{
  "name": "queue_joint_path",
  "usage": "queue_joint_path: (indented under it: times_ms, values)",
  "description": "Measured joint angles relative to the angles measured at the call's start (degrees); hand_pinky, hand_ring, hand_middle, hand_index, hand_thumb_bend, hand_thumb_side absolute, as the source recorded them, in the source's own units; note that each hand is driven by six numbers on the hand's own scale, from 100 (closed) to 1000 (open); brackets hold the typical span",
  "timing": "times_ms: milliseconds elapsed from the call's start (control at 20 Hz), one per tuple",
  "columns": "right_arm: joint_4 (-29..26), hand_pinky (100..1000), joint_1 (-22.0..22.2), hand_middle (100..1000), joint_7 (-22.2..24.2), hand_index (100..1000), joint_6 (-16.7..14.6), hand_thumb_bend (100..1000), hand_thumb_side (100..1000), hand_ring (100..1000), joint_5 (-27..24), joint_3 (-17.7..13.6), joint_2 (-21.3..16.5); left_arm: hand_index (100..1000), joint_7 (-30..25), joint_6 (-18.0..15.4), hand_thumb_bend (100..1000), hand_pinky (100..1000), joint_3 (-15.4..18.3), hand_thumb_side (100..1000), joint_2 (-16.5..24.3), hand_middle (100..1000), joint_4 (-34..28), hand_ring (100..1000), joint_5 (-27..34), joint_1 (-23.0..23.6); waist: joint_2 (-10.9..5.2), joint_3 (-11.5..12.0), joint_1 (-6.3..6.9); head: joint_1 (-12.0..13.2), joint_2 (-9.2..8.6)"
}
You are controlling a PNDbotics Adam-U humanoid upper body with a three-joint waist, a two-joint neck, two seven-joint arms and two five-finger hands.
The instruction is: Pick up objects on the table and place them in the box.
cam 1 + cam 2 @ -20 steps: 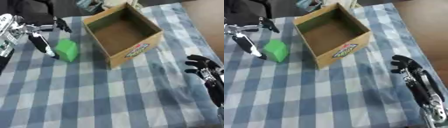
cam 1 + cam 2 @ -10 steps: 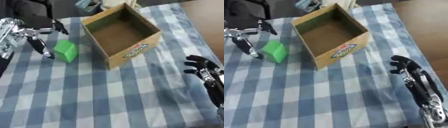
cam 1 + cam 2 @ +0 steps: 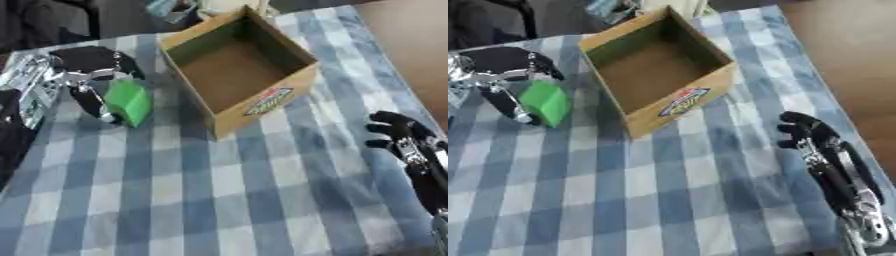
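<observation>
One checked blue-and-white cloth covers the surface [image 3: 219, 200]. On it we see an open cardboard box [image 3: 241, 70], empty, with a coloured label on its side that we cannot read. Just left of the box stands a green block [image 3: 129, 101], upright. Our left robot hand [image 3: 87, 75] brackets it, thumb and fingers either side, not yet closed. Our right robot hand [image 3: 807, 132] rests relaxed, well apart.

Closed in on the green block [image 3: 129, 102]: left hand [image 3: 87, 75] now straddling it, thumb at its left side, fingers above.
</observation>
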Motion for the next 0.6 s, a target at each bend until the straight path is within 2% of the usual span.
queue_joint_path:
  times_ms: [50,100,150,300,600]
  values:
    - [0.0,720,0.0,812,0.01,852,0.0,100,734,828,0.0,0.03,0.0,750,0.08,-0.05,623,772,0.08,174,-0.01,594,0.18,676,-0.14,0.0,0.0,-0.04,0.0,-0.02,0.0]
    - [0.0,720,0.0,812,0.01,853,0.0,100,734,828,0.0,0.05,0.01,692,0.22,-0.07,586,753,0.2,159,-0.01,523,0.34,613,-0.16,0.0,0.0,-0.06,0.0,-0.05,0.0]
    - [0.0,720,0.0,812,0.01,852,0.0,100,734,828,0.0,0.06,0.01,662,0.5,0.0,558,743,0.28,148,-0.01,490,0.41,583,-0.13,0.0,0.0,-0.08,0.0,-0.08,0.0]
    - [0.01,720,0.0,812,0.01,853,0.0,100,732,828,0.0,0.06,0.01,606,1.68,0.47,488,730,0.58,126,-0.15,429,0.38,529,0.84,0.01,0.0,-0.04,-0.01,-0.16,0.0]
    - [0.06,721,0.0,812,0.02,853,0.0,100,732,828,0.0,0.07,0.01,607,1.62,0.93,422,738,0.54,107,0.04,427,-3.73,526,6.0,-0.18,-0.01,0.12,0.04,-0.22,-0.01]
